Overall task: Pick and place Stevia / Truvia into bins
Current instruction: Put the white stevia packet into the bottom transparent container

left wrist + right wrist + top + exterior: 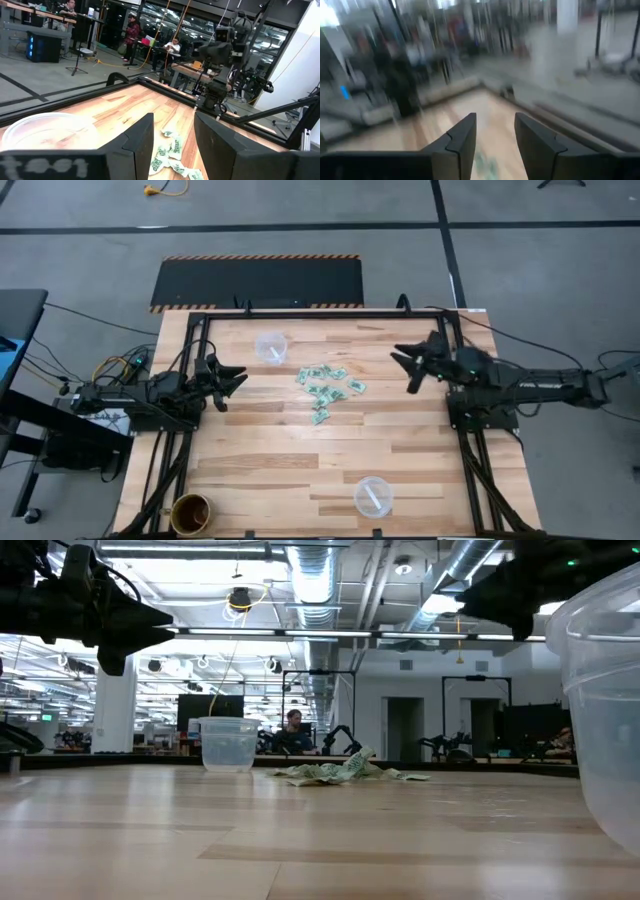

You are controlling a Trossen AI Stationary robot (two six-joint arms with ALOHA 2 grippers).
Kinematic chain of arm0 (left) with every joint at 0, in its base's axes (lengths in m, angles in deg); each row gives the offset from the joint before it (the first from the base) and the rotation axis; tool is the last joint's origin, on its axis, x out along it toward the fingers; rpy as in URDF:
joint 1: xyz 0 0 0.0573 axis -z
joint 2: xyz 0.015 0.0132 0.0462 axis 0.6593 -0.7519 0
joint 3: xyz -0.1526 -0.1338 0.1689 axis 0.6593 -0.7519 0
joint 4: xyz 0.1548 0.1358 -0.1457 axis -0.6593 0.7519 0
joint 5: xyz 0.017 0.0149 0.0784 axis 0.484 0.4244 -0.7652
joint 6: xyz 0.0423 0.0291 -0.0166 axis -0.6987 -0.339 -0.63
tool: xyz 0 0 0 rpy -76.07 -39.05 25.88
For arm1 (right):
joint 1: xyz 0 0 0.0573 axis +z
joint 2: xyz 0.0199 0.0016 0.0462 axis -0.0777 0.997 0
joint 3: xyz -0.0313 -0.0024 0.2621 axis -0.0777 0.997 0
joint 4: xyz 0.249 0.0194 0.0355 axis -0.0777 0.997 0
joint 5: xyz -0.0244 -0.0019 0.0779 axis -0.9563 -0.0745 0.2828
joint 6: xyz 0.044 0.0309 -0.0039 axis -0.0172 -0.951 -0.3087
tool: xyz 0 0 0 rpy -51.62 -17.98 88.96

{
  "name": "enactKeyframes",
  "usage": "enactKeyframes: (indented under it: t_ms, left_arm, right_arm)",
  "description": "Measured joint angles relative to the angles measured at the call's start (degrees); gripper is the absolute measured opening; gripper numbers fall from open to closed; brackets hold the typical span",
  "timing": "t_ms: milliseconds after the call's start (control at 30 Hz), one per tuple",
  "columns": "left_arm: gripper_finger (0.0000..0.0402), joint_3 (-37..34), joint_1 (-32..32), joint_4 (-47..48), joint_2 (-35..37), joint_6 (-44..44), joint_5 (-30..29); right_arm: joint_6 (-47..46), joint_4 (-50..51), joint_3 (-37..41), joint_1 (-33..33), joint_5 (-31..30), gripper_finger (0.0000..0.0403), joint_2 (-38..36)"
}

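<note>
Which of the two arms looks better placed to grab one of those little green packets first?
Probably the right. Its tool is open and looks slightly closer to the packets. The left tool, also open, waits at the pile's other side. It is a close call.

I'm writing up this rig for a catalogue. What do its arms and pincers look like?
Both arms are black and jointed, on black frames at the table's sides. The left pincer and right pincer each have two flat, angular black fingers. Cables trail from both bases, with yellow wires by the left.
</note>
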Motion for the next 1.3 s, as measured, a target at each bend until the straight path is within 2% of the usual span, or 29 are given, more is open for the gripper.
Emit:
enactKeyframes:
  t_ms: [133, 367, 867, 1300]
  left_arm:
    - [0.0130, 0.0, 0.0, 0.0, 0.0, 0.0, 0.0]
    - [0.0130, 0.0, 0.0, 0.0, 0.0, 0.0, 0.0]
    - [0.0130, 0.0, 0.0, 0.0, 0.0, 0.0, 0.0]
    - [0.0130, 0.0, 0.0, 0.0, 0.0, 0.0, 0.0]
  right_arm:
    - [1.2, 11.4, -6.3, -1.8, 3.3, 0.0127, 8.3]
    - [1.5, 13.7, -11.4, -3.0, 13.0, 0.0127, 21.5]
    - [1.5, 13.4, -14.7, -2.6, 13.3, 0.0127, 43.3]
    - [1.6, 7.3, -14.7, -2.6, 13.3, 0.0127, 54.5]
